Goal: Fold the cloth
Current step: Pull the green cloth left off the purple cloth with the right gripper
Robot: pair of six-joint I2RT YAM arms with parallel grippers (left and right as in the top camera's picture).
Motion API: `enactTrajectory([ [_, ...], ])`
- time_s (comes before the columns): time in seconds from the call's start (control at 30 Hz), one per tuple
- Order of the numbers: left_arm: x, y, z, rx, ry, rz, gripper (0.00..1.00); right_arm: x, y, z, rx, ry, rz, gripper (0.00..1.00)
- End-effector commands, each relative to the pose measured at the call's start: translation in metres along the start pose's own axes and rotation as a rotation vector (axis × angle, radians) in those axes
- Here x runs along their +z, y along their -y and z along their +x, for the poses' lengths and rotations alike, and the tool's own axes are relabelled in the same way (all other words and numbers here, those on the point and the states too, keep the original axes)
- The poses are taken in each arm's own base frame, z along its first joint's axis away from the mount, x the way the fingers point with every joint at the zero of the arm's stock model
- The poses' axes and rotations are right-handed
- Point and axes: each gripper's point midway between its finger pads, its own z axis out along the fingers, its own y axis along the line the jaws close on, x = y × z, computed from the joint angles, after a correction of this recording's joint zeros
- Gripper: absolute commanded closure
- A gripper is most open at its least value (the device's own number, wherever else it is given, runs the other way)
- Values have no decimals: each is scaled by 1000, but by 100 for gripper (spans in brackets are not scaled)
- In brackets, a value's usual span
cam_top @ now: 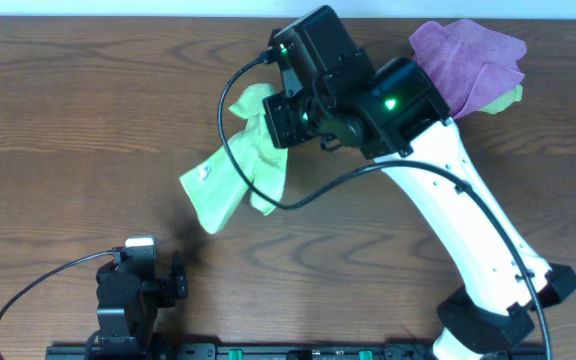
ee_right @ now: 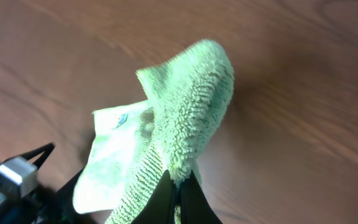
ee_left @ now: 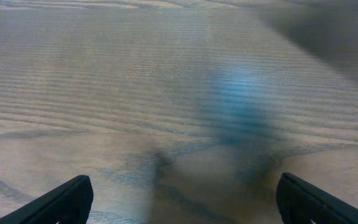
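Note:
A light green cloth (cam_top: 230,168) is held up over the wooden table, left of centre. My right gripper (cam_top: 280,118) is over its upper right part and is shut on a fold of it. In the right wrist view the black fingers (ee_right: 180,184) pinch the green cloth (ee_right: 185,106), which is lifted above the table. My left gripper (ee_left: 182,199) is open and empty, low over bare wood; the overhead view shows it at the front left (cam_top: 133,285), apart from the cloth.
A purple cloth (cam_top: 468,55) lies heaped at the back right with another green cloth (cam_top: 503,100) under it. A black cable (cam_top: 233,150) from the right arm loops over the green cloth. The table's front edge (cam_top: 268,350) carries the arm bases.

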Motion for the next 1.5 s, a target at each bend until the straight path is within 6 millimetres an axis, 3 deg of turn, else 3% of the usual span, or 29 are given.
enactTrajectory([
  [0.0, 2, -4, 15, 3, -53, -26, 4, 41, 34, 0, 33, -53, 92, 99],
  [0.07, 2, -4, 15, 4, -53, -26, 5, 74, 53, 4, 31, -102, 124, 99],
  [0.13, 2, -4, 15, 3, -53, -26, 5, 116, 92, 12, 70, -160, 213, 96],
  [0.17, 2, -4, 15, 4, -53, -26, 5, 131, 112, 15, 93, -181, 262, 57],
  [0.2, 2, -4, 15, 4, -53, -26, 5, 144, 133, 18, 124, -200, 310, 1],
  [0.27, 2, -4, 15, 3, -53, -26, 5, 153, 163, 24, 197, -226, 370, 1],
  [0.37, 2, -4, 15, 3, -53, -26, 5, 145, 194, 24, 282, -224, 402, 1],
  [0.53, 2, -4, 15, 4, -53, -26, 5, 112, 217, 18, 317, -194, 423, 1],
  [0.67, 2, -4, 15, 4, -53, -26, 5, 102, 207, 46, 279, -328, 385, 1],
  [0.73, 2, -4, 15, 3, -53, -26, 5, 109, 194, 57, 243, -375, 349, 1],
  [0.83, 2, -5, 13, 6, -45, -29, 4, 121, 181, 60, 202, -377, 325, 10],
  [0.93, 2, -5, 13, 6, -47, -28, 5, 132, 173, 65, 163, -384, 312, 11],
  [1.2, 2, -2, 11, -11, -37, -14, 5, 171, 171, 103, 136, -455, 229, 14],
  [1.47, 2, -2, 11, -11, -37, -14, 5, 190, 173, 125, 144, -480, 205, 26],
])
